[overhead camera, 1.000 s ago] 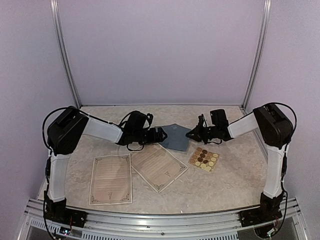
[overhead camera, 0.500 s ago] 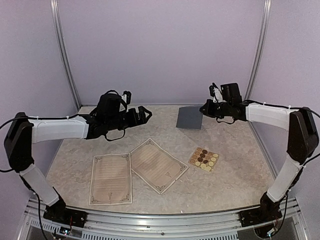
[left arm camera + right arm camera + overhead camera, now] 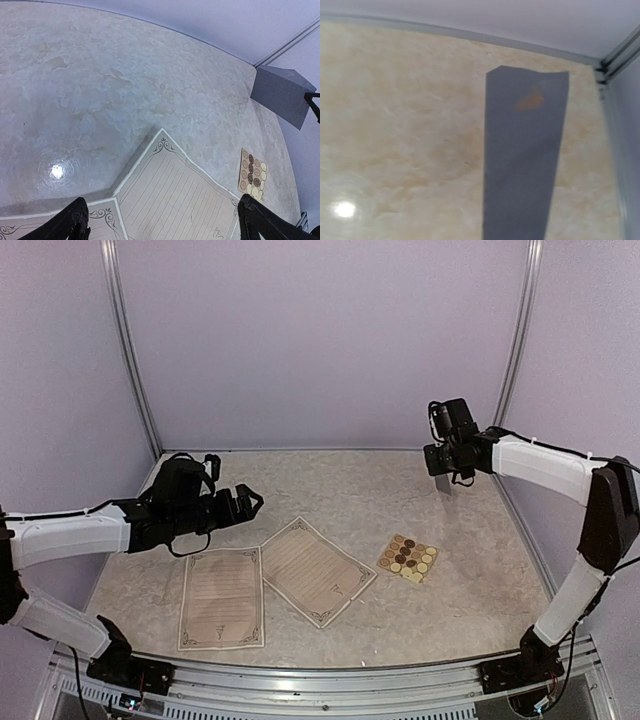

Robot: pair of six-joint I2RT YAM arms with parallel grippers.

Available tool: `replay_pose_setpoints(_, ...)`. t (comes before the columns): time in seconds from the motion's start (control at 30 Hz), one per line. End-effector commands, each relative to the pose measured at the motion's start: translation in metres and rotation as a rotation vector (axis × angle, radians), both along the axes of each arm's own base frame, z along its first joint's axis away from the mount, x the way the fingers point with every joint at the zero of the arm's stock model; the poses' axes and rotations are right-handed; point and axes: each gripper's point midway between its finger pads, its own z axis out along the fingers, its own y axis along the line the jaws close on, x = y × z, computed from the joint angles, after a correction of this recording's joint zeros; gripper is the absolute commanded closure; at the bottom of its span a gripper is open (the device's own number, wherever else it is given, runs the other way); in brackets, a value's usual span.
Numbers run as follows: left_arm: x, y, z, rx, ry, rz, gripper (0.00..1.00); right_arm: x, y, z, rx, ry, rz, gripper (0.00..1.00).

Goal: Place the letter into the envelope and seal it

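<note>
Envelope (image 3: pixel 282 95) now hangs lifted in the clamped right hand (image 3: pixel 446 466), while the open left hand (image 3: pixel 247 506) has drawn back left.

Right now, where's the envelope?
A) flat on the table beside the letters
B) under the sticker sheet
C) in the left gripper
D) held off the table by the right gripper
D: the right gripper is shut on the envelope, which hangs clear of the table; the left gripper is open and empty.
</note>
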Motion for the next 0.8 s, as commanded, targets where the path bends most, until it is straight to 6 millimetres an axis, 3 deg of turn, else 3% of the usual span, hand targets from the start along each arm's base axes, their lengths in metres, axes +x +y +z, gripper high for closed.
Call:
replay_pose_setpoints(0.0,-0.01,0.015,0.005,-0.031,-0.003,0.055,0.01,0.002,0.01,-0.013,-0.227,0.018,-0.022,1.0)
replay_pose_setpoints(0.23,-0.017,0.022,0.002,-0.009,0.02,0.063,0.01,0.004,0.087,-0.055,-0.199,0.087,0.127,0.98)
replay_pose_setpoints(0.4,-0.017,0.02,0.005,-0.013,0.023,0.054,0.01,-0.008,0.162,-0.072,0.082,0.16,0.36,0.47)
replay_pose_setpoints(0.5,-0.018,0.02,0.005,-0.014,0.025,0.054,0.01,-0.024,0.196,-0.051,0.269,0.157,0.514,0.31)
replay_pose_setpoints(0.63,-0.021,0.022,0.001,-0.011,0.032,0.058,0.01,-0.049,0.212,-0.021,0.403,0.145,0.639,0.22)
replay_pose_setpoints(0.77,-0.027,0.019,-0.006,-0.03,0.051,0.04,0.01,-0.077,0.207,-0.018,0.48,0.182,0.684,0.19)
